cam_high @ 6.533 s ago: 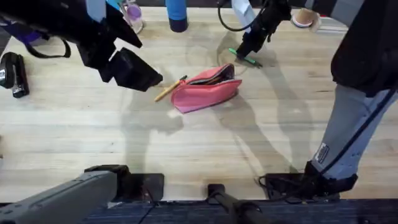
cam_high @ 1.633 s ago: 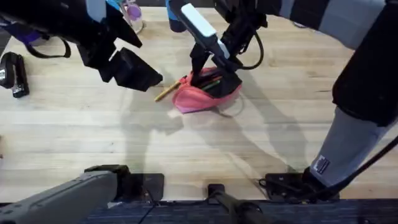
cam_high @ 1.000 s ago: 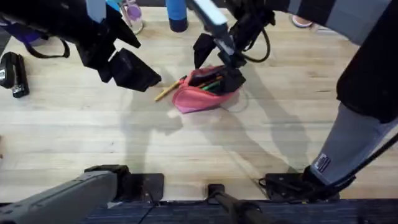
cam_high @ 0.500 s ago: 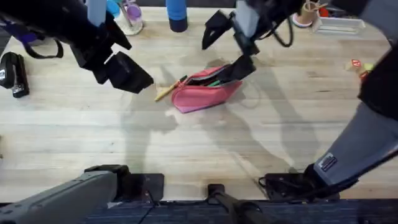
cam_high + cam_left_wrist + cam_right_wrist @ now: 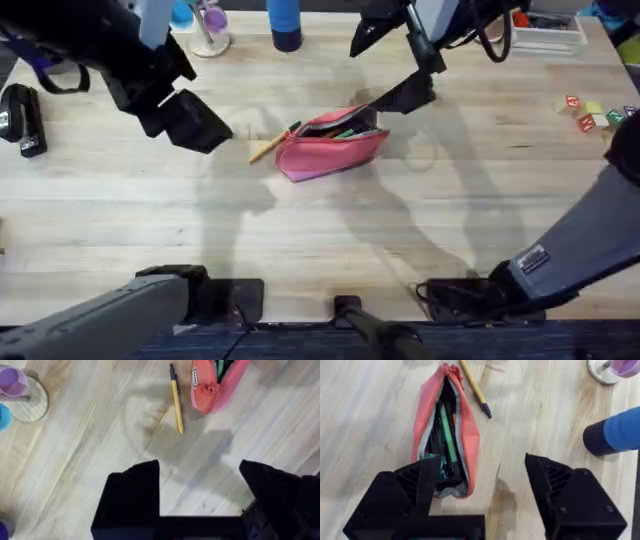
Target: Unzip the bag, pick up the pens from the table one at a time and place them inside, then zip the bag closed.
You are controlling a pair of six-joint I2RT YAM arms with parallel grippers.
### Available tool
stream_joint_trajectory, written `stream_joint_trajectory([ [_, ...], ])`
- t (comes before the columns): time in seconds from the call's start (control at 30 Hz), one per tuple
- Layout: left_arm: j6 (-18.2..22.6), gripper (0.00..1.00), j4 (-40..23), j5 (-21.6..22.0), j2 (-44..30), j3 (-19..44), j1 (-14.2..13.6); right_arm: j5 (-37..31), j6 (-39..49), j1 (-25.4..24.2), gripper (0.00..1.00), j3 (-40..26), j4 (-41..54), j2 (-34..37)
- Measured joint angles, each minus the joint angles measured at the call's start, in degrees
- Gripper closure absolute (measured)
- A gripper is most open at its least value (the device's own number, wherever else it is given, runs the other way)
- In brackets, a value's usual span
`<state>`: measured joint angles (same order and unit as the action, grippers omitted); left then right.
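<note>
Overhead: bag [image 5: 333,146] lies unzipped mid-table [image 5: 320,240], one yellow pen [image 5: 272,144] just off its left end, one green pen [image 5: 347,128] inside. Stapler [image 5: 20,118] far left, blue bottle [image 5: 284,25] behind.
Left wrist: left gripper [image 5: 200,485] spread wide, empty, above bare wood.
Right wrist: right gripper [image 5: 477,477] wide apart, empty, over bag's near end.

The overhead camera looks down and forward across the table [image 5: 320,230]. Both wrist cameras look down from close above, sharing the bag [image 5: 212,385] [image 5: 445,435].
</note>
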<state>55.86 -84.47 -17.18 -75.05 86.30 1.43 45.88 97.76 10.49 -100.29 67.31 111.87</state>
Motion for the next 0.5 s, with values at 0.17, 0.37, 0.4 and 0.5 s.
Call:
stream_joint_trajectory([
  [0.17,1.2,0.006,0.0,0.3,-0.5,0.0,0.0,-2.5,0.0,-0.1,0.005,0.0,0.2,0.0],
  [0.37,1.7,0.006,0.0,0.3,-5.4,0.0,0.0,-4.3,0.0,-0.1,0.005,0.0,0.2,0.0],
  [0.4,1.8,0.006,0.0,0.3,-6.3,0.0,0.0,-4.4,0.0,-0.1,0.005,0.0,0.2,0.0],
  [0.5,2.2,0.006,0.1,-0.1,-9.7,0.0,0.0,-4.7,0.0,-0.1,0.005,0.0,0.2,0.0],
])
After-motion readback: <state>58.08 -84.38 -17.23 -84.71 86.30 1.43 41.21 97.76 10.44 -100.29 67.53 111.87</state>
